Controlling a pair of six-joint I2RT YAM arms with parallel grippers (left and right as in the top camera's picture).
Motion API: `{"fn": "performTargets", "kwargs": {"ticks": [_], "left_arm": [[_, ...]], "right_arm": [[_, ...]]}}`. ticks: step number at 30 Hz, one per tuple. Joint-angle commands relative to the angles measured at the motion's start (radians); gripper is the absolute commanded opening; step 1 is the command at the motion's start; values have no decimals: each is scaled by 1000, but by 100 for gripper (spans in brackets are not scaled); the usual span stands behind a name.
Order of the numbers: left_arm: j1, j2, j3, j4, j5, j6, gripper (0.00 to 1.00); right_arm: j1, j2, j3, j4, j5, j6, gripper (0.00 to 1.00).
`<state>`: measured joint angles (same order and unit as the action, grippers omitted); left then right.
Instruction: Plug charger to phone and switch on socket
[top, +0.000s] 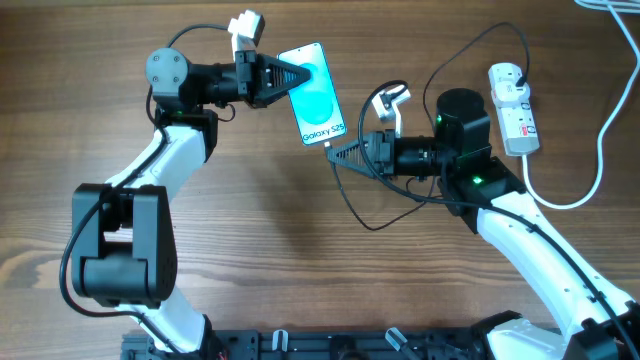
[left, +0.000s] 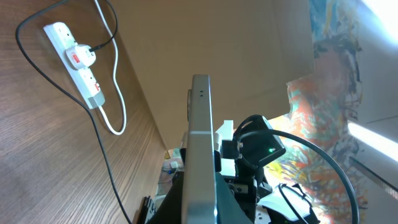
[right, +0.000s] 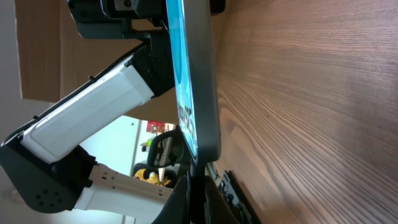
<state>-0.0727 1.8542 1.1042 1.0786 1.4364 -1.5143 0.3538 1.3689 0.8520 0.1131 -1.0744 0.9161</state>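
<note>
The phone (top: 315, 92), cyan screen up, is held off the table by its far end in my left gripper (top: 298, 78), which is shut on it. In the left wrist view the phone (left: 200, 143) shows edge-on between the fingers of the left gripper (left: 200, 202). My right gripper (top: 334, 152) is shut on the charger's connector, right at the phone's near end. The black charger cable (top: 372, 228) loops back to a white plug in the socket (top: 513, 108). The right wrist view has the phone (right: 198, 81) just above the right gripper (right: 191, 190). The connector tip itself is hidden.
The socket (left: 74, 59) lies at the table's far right, its thick white cord (top: 600, 150) curving off the right edge. The charger cable (left: 115, 186) trails across the wood. The arm bases stand along the near edge.
</note>
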Motion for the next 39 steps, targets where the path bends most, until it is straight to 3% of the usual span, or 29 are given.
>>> {"fn": "performTargets", "kwargs": {"ticks": [1,39], "left_arm": [[-4,-13,8,8,-13,-13,4],[5,-14,8,8,39,-72,4]], "right_arm": [[3,0,4,24,8,4,4],[2,2,4,28,19,4,5]]}}
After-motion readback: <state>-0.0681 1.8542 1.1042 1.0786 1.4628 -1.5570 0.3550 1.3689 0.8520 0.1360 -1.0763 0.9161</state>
